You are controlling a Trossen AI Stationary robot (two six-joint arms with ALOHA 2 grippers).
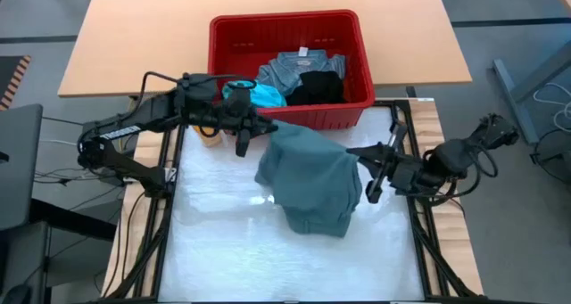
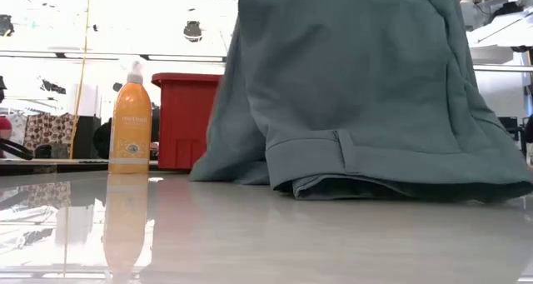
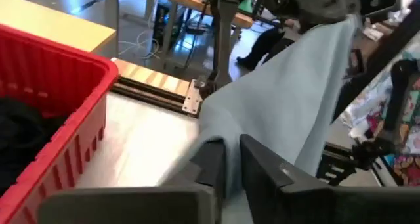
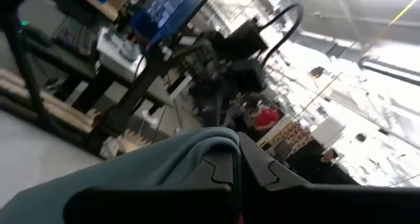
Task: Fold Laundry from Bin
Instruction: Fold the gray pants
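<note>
- High view: one piece out of four is out of the bin so far – the grey-green garment hangs between both arms over the white mat, its lower edge bunched on the mat.
- Left gripper sits at the garment's upper left corner, just in front of the bin's near wall. In the left wrist view, cloth runs into the narrow gap between its fingers, so I judge it's pinching that corner (grip looks slim, not wide).
- Right gripper is at the garment's right edge. Right wrist view shows its jaws pressed together w/ a fold of grey-green cloth draped over and caught between them – holding, as far as I can tell.
- Low view: garment's hem rests on the mat, the rest lifted up out of frame; not spread flat, no fold made yet.
- Left in the bin: turquoise piece, black piece, mottled blue-grey piece (all heaped, touching each other).
- Orange spray bottle stands near the bin's left front corner, apart from the garment.
- Progress, my read: early. Done = first item pulled out. Still to do = lay it flat, fold it, set it aside, then repeat for the 3 others.
- No folded stack shows anywhere on the table.
</note>
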